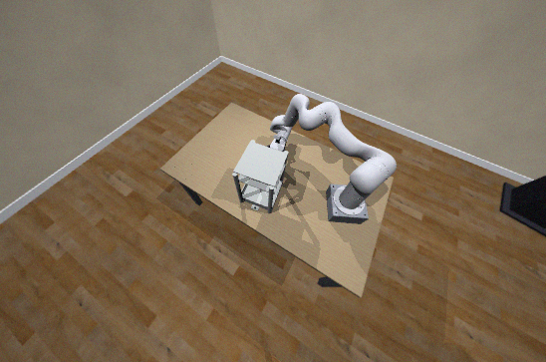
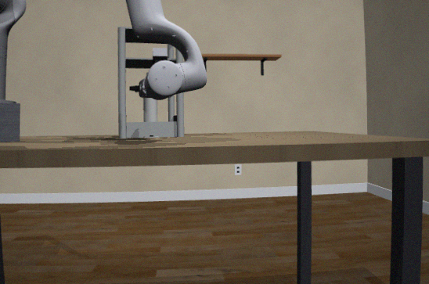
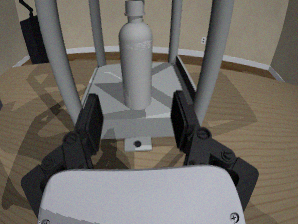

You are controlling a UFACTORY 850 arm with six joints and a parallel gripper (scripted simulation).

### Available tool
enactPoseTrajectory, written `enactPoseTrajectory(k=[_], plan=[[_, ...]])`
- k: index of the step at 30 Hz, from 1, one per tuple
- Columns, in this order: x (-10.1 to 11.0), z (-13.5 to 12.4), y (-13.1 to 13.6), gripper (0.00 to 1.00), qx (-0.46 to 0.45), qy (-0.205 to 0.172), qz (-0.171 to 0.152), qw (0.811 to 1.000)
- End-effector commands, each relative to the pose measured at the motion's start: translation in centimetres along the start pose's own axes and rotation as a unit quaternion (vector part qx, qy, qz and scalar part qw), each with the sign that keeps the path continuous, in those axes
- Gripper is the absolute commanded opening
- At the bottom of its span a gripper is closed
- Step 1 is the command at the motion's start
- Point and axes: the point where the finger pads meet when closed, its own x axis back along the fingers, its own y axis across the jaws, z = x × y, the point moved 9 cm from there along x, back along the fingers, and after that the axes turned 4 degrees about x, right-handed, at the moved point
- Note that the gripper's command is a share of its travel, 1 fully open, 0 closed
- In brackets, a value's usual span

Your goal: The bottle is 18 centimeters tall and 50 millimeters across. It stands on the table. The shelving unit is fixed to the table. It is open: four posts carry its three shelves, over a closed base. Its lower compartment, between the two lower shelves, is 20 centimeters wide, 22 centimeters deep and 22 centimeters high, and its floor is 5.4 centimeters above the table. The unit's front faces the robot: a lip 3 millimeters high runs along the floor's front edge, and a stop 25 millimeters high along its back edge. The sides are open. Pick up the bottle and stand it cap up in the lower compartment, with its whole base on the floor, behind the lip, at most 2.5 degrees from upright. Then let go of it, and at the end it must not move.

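The pale grey bottle [image 3: 136,56] stands upright, cap up, on the floor of the lower compartment of the shelving unit. In the wrist view it is in the middle, between the posts. My gripper [image 3: 136,104] is open and empty. It is outside the unit, a short way back from the bottle, and its fingers touch nothing. In the exterior view the bottle's lower body [image 2: 150,109] shows between the posts, and my wrist joint [image 2: 166,79] hides its upper part. In the top view the unit's top shelf [image 1: 260,165] hides the bottle, and my gripper [image 1: 278,144] is at the unit's far edge.
The unit's four grey posts [image 3: 56,43] frame the compartment, with two of them just ahead of my fingers. The arm's base [image 1: 347,202] is on the table to the right of the unit. A wall shelf [image 2: 240,56] hangs behind.
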Motion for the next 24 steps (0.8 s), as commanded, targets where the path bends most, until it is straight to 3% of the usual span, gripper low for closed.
enactPoseTrajectory(k=[1, 13, 24], plan=[[0.0, 0.1, 0.1, 0.71, 0.001, 0.0, 0.0, 1.0], [0.0, 0.6, 0.1, 0.71, 0.001, 0.0, 0.0, 1.0], [0.0, 2.9, 0.3, 0.71, 0.001, 0.0, 0.0, 1.0]])
